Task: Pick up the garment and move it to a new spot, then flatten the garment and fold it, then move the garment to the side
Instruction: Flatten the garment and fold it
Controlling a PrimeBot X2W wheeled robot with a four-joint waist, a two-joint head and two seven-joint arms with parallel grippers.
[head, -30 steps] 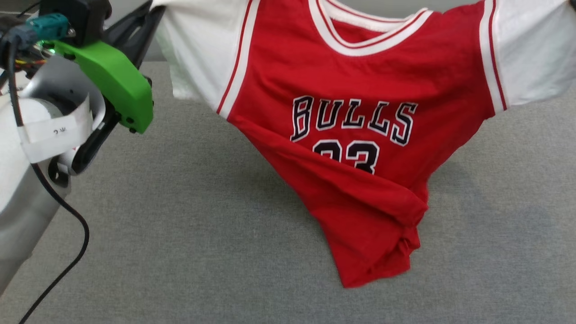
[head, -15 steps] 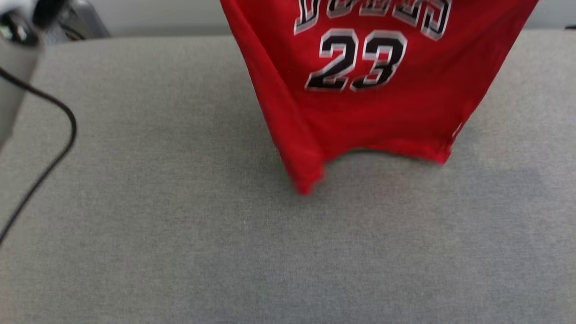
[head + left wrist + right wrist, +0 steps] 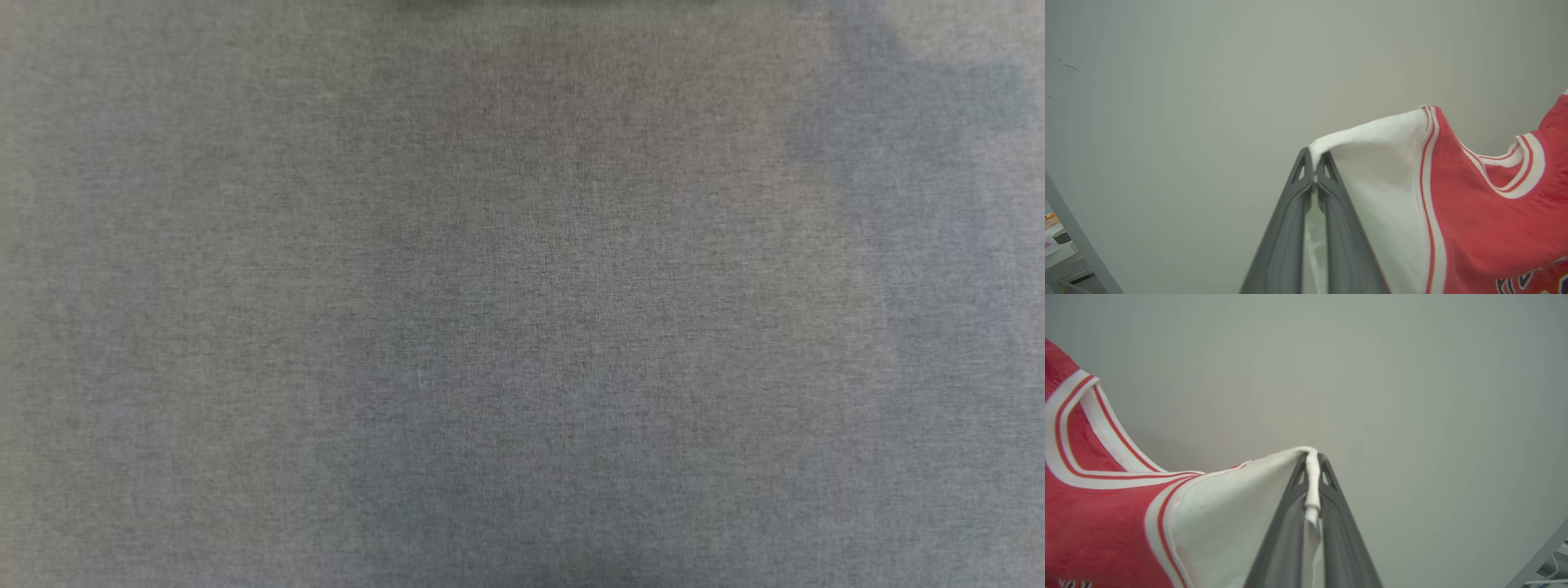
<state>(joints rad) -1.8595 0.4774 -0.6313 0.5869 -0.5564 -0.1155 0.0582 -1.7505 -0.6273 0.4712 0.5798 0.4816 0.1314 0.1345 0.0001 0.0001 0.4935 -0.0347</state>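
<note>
Head view: looking down on grey fabric worktop (image 3: 522, 327), blurry, faint shadows at upper right and centre.

Left wrist view: left gripper (image 3: 1314, 169) pinched tight on tip of white sleeve (image 3: 1384, 183) of garment (image 3: 1478, 237). Hanging in air right of the fingers: red body, striped collar (image 3: 1527, 171), start of black lettering at bottom edge.

Right wrist view: right gripper (image 3: 1312, 473) clamped on other white sleeve (image 3: 1237, 526), cloth bunched between the fingers, red body off to the left.

Both sets of fingers aimed at plain pale wall (image 3: 1167, 81). Garment held aloft, stretched between the two grippers.
</note>
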